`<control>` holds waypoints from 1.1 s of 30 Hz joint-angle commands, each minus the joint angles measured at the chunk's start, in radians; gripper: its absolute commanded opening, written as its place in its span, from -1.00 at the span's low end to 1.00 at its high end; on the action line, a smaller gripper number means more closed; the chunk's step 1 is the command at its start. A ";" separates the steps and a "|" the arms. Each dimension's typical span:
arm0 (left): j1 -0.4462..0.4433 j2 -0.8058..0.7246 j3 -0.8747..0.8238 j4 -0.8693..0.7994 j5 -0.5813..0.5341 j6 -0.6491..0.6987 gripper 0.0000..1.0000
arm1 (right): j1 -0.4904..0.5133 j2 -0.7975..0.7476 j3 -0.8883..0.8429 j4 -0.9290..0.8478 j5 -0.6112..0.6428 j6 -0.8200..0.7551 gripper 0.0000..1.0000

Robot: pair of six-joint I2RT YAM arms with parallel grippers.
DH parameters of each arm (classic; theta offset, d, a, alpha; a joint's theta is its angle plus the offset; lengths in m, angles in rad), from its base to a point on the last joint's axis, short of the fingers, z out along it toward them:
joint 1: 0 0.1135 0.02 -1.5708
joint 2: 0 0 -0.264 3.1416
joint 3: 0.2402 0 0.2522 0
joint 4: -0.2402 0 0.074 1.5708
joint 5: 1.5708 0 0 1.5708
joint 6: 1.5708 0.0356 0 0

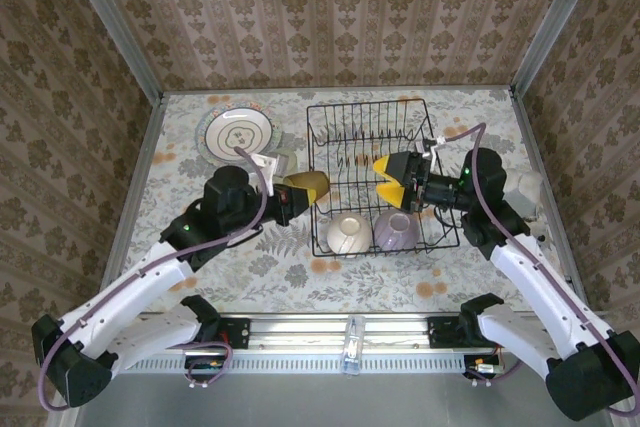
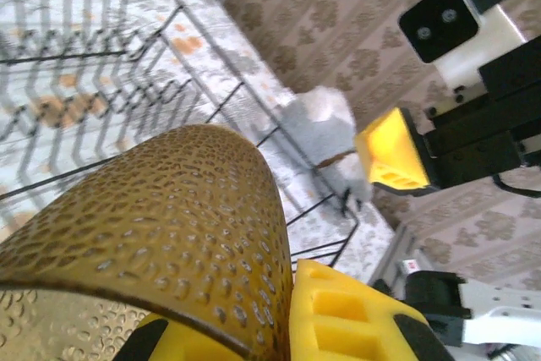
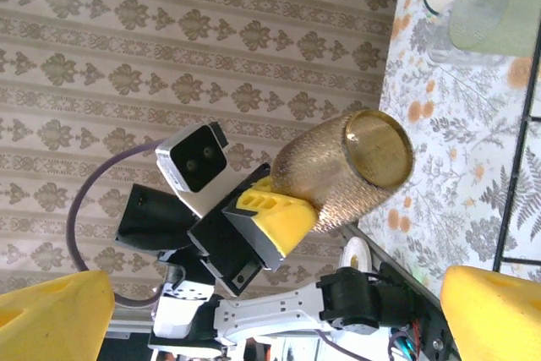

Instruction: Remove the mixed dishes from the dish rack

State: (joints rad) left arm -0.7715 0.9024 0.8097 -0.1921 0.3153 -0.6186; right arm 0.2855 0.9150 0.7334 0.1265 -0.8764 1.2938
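Note:
My left gripper (image 1: 298, 197) is shut on the amber-brown cup (image 1: 312, 185), holding it on its side above the left edge of the black wire dish rack (image 1: 420, 117). Up close, the dimpled cup (image 2: 169, 209) is pinched between yellow fingers (image 2: 355, 319). My right gripper (image 1: 388, 182) stands open over the middle of the rack, facing the cup (image 3: 355, 166), with nothing between its fingers (image 3: 51, 319). A cream bowl (image 1: 345, 235) and a lilac bowl (image 1: 396, 232) sit at the rack's near end. A patterned plate (image 1: 235, 134) lies on the table left of the rack, with a pale-green cup (image 3: 499, 6) beside it.
The rack's far rows of tines (image 2: 101, 99) stand bare. A crumpled white object (image 1: 527, 192) lies at the table's right edge, behind my right arm. Metal-framed walls close in the left, back and right sides of the floral table (image 1: 300, 282).

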 commanded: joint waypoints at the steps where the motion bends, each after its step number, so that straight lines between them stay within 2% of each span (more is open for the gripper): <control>1: -0.011 -0.013 0.003 -0.214 -0.106 0.035 -1.00 | -0.004 -0.002 0.010 -0.018 -0.013 0.034 1.00; 7: -0.034 -0.013 0.025 -0.423 -0.230 0.086 -1.00 | -0.004 -0.006 0.026 -0.060 -0.030 0.015 1.00; 11: -0.036 0.047 0.041 -0.479 -0.283 0.105 -1.00 | -0.004 -0.006 0.027 -0.069 -0.043 0.007 1.00; 15: -0.036 0.130 0.066 -0.490 -0.332 0.135 -1.00 | -0.003 -0.005 0.081 -0.264 -0.021 -0.156 1.00; 18: -0.027 0.200 0.098 -0.495 -0.344 0.167 -1.00 | -0.003 0.003 0.123 -0.433 0.031 -0.280 1.00; 25: 0.039 0.339 0.177 -0.499 -0.307 0.181 -1.00 | -0.004 0.000 0.131 -0.626 0.107 -0.465 1.00; 30: 0.061 0.445 0.246 -0.532 -0.307 0.219 -1.00 | -0.005 0.025 0.120 -0.650 0.153 -0.529 1.00; 33: 0.068 0.507 0.299 -0.583 -0.347 0.250 -1.00 | -0.006 0.060 0.123 -0.635 0.159 -0.550 1.00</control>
State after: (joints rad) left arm -0.7120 1.3746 1.0531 -0.7025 0.0029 -0.4232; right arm 0.2848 0.9489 0.8429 -0.4793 -0.7540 0.8089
